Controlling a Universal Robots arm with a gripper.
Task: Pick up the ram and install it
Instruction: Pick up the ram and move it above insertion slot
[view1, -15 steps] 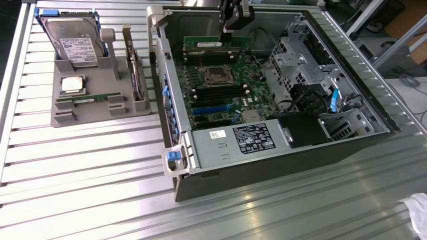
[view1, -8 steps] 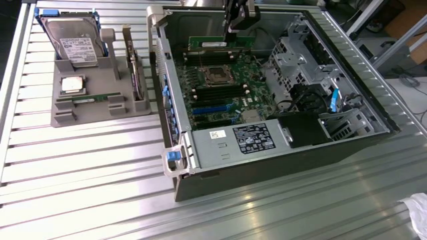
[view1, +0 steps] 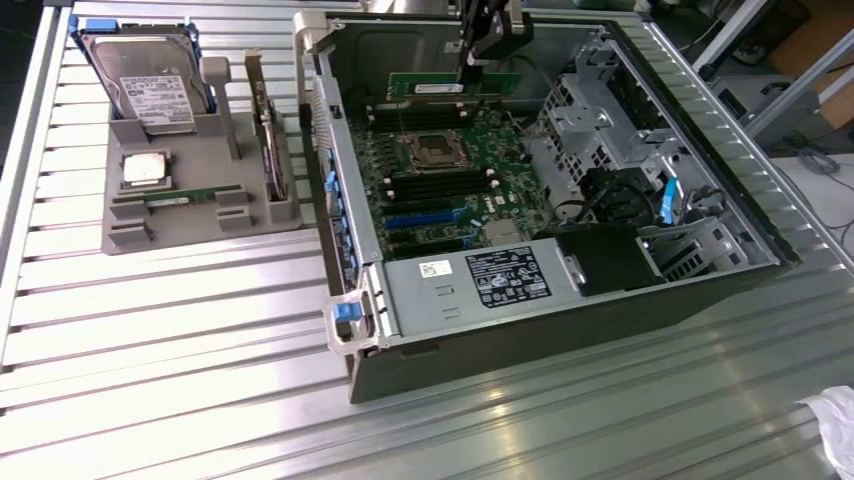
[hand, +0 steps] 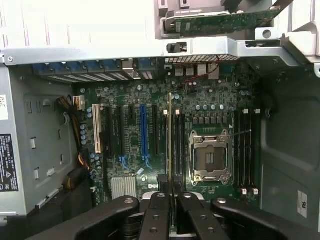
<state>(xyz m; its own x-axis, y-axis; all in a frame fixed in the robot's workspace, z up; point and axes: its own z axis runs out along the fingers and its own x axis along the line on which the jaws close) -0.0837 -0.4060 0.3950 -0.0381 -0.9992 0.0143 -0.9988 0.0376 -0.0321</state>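
The ram (view1: 447, 88) is a long green stick that hangs with its long edge level inside the open computer case (view1: 360, 310), over the near memory slots of the motherboard (view1: 461, 200). My gripper (view1: 470, 75) comes down from above and is shut on the ram's upper edge. In the wrist view the ram (hand: 170, 130) shows edge-on as a thin line between my shut fingers (hand: 159, 186). It lines up beside the black slots (hand: 178, 145) next to the empty processor socket (hand: 210, 157). I cannot tell whether it touches a slot.
A grey holder tray (view1: 174, 225) at the exterior view's left carries a hard drive (view1: 147, 85), a square silver chip (view1: 143, 168) and another green stick (view1: 180, 198). The power supply (view1: 494, 280), drive cage (view1: 601, 110) and cables (view1: 627, 200) crowd the case's near and right parts.
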